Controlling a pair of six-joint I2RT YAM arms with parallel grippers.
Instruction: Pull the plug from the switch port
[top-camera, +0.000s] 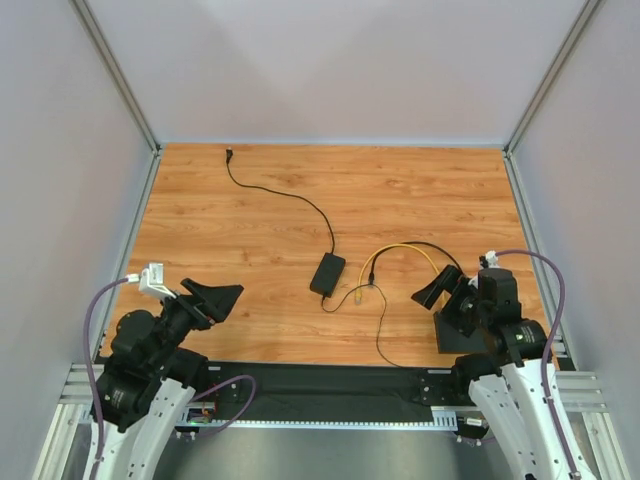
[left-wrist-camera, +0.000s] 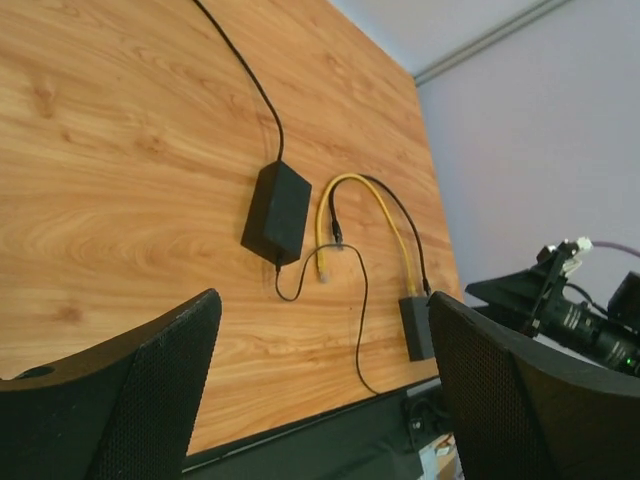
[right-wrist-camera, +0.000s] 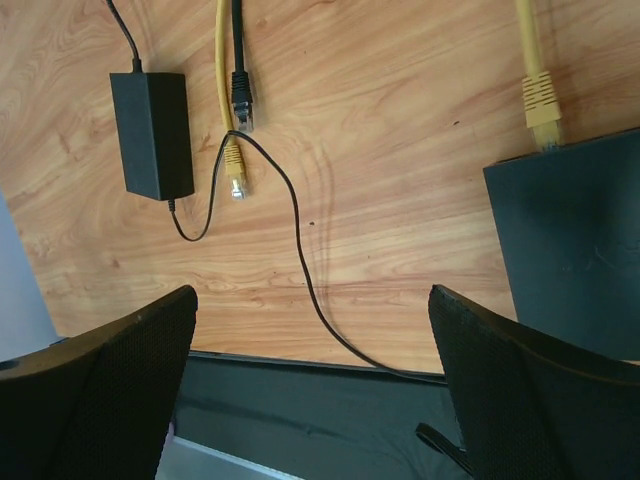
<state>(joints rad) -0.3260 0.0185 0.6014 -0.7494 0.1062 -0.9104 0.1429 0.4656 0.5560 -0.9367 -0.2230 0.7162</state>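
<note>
The switch (right-wrist-camera: 570, 240) is a flat black slab at the near right of the wooden table, also in the left wrist view (left-wrist-camera: 415, 327). A yellow plug (right-wrist-camera: 540, 105) sits in a port on its far edge. Its yellow cable (top-camera: 405, 250) loops away to a loose yellow end (right-wrist-camera: 235, 180). My right gripper (right-wrist-camera: 315, 370) hangs open above the table, just left of the switch, with nothing between its fingers. In the top view the right gripper (top-camera: 443, 290) covers much of the switch (top-camera: 450, 335). My left gripper (top-camera: 215, 300) is open and empty at the near left, far from the switch.
A small black adapter brick (top-camera: 327, 273) lies mid-table, one thin cable (top-camera: 280, 195) running to the far left corner, another (right-wrist-camera: 300, 270) curling to the front edge. A loose black plug (right-wrist-camera: 241, 105) lies beside the yellow end. A black strip (right-wrist-camera: 320, 410) borders the table front.
</note>
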